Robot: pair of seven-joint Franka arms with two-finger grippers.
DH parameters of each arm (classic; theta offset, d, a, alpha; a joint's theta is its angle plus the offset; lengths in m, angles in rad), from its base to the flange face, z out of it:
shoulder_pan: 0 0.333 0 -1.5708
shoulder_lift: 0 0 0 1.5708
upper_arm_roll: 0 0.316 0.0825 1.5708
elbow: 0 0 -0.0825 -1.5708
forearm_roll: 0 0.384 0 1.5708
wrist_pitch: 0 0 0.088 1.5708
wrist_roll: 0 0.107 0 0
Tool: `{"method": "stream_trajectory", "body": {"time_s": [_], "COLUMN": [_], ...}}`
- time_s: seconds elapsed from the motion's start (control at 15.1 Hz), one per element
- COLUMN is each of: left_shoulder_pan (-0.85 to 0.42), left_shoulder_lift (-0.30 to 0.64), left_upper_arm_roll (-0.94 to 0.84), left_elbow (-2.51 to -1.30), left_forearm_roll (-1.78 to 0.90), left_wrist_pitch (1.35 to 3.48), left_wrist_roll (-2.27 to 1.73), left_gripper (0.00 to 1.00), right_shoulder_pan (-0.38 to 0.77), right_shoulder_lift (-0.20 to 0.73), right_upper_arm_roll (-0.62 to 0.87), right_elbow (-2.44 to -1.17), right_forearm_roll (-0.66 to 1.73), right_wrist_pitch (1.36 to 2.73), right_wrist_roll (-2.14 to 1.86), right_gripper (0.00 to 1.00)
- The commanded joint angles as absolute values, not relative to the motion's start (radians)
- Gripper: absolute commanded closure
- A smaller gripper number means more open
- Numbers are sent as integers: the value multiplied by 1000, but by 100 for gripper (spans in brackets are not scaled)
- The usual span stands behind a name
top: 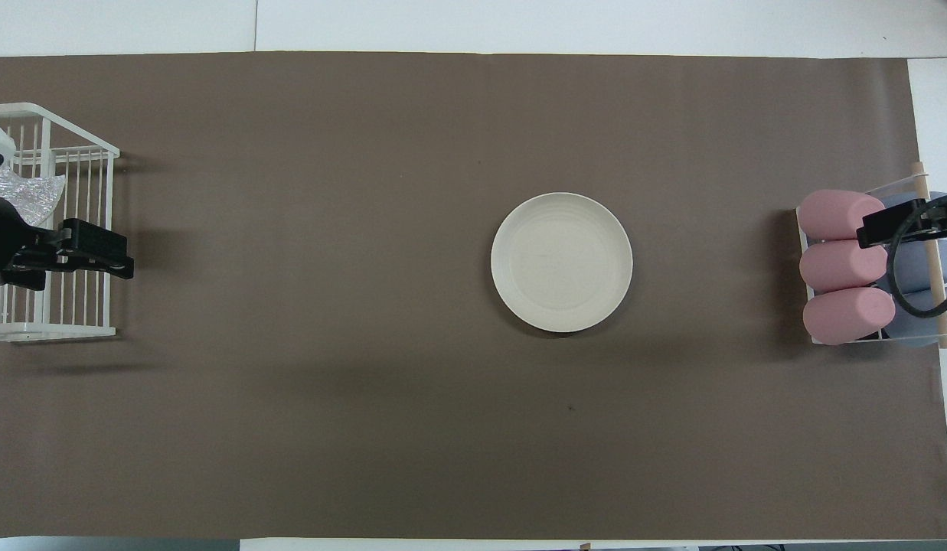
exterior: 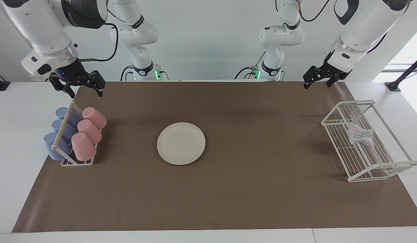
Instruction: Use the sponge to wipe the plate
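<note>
A round, flat, cream-white plate (exterior: 181, 143) with a low rim lies on the smooth brown paper mat (exterior: 228, 195), about midway between the two ends of the table. The sponge (exterior: 362, 135) is a small, soft, shiny pad with glittery speckles, and it sits in a white wire basket (exterior: 390, 167) at the left arm's end of the table, well apart from the plate. In the overhead view the sponge (top: 31, 195) is partly covered by the left arm, and the basket (top: 67, 330) is cut off at the edge. At the right arm's end stands a white wire rack (exterior: 77, 162) with a wooden bar, holding three pink cups (exterior: 88, 132) and some blue cups (exterior: 56, 140) lying on their sides; the blue ones look like three, but they are partly hidden. The left gripper (exterior: 319, 81) hangs in the air with its fingers spread wide, holding nothing; from above it covers part of the basket. The right gripper (exterior: 84, 88) hangs over the cup rack, also spread wide and holding nothing. In the overhead view only its tip and a black cable show.
</note>
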State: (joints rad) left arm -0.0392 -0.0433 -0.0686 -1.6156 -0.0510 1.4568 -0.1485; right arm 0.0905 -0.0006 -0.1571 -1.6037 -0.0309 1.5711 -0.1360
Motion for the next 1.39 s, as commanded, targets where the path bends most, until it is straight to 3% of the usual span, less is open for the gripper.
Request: {"method": "stream_trajectory", "body": {"time_s": [0.0,0.86,1.12,1.32], "left_shoulder_pan": [-29,-41,-83,-126], "left_shoulder_lift": [-72,-71,-6,96], "left_upper_arm_roll": [-69,-72,-75,-75], "left_elbow": [-1651,-1686,-1706,-1704], "left_forearm_roll": [-58,35,239,467], "left_wrist_pitch": [1473,1539,1597,1650], "left_wrist_roll": [-141,-207,-210,-210], "left_gripper": [0,0,0,0], "right_shoulder_pan": [91,103,103,103], "right_shoulder_lift": [-12,-14,-14,-14], "right_upper_arm_roll": [-152,-152,-152,-152], "right_elbow": [-1606,-1606,-1606,-1608], "right_forearm_roll": [-35,-34,-34,-34], "right_wrist_pitch": [1568,1568,1568,1568], "right_wrist_roll": [-132,-130,-127,-126], "right_gripper": [0,0,0,0]}}
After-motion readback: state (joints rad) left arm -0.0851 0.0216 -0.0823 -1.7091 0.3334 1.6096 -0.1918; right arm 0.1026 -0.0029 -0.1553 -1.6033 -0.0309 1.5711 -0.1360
